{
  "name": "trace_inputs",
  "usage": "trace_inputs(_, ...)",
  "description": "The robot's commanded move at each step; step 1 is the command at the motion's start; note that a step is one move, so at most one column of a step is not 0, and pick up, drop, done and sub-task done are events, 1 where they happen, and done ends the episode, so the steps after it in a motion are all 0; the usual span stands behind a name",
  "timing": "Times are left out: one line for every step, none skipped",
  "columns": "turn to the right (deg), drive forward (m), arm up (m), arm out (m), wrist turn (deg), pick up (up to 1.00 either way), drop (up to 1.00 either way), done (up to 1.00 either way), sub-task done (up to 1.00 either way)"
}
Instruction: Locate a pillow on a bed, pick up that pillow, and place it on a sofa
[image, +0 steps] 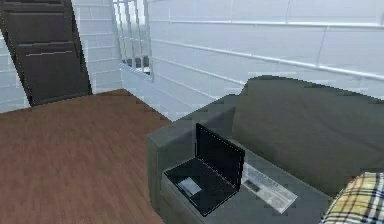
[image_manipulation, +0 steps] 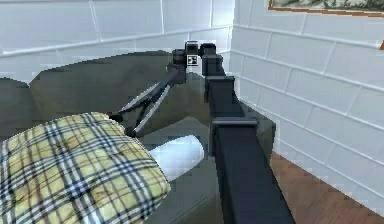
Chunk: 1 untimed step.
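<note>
Pillow (image_manipulation: 75, 165), yellow plaid with dark and white stripes, lies on the seat of the sofa (image_manipulation: 100, 85) at the arm side view's lower left. Its corner shows again at the forward view's bottom right.

White panelled walls (image: 260, 50) run behind everything, and a brown wood floor (image: 80, 150) fills the forward view's left. The sofa is dark grey-green, with a rounded back and a blocky armrest, and it stands against the wall. A dark door (image: 45, 50) stands in the far corner of the forward view, with a tall window (image: 130, 35) just beside it on the right.

The arm (image_manipulation: 235, 150), a dark square bar, rises from the arm side view's bottom edge over the sofa seat. An open laptop (image: 218, 165) with a dark screen sits on the seat near the armrest. A flat pale sheet (image: 268, 188) lies just beside it on the right. A white roll (image_manipulation: 178, 155) lies on the seat between the pillow and the arm.

The gripper (image_manipulation: 127, 124) reaches down and left from the arm's far end. Its thin fingers (image_manipulation: 150, 100) end at the pillow's upper edge. How the jaws stand cannot be told, nor whether they hold anything. A framed picture (image_manipulation: 330, 6) hangs on the wall at the top right.
</note>
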Motion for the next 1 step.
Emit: trace_inputs(0.0, 0.00, 0.00, 0.00, 39.0, 0.00, 0.00, 0.00, 0.00)
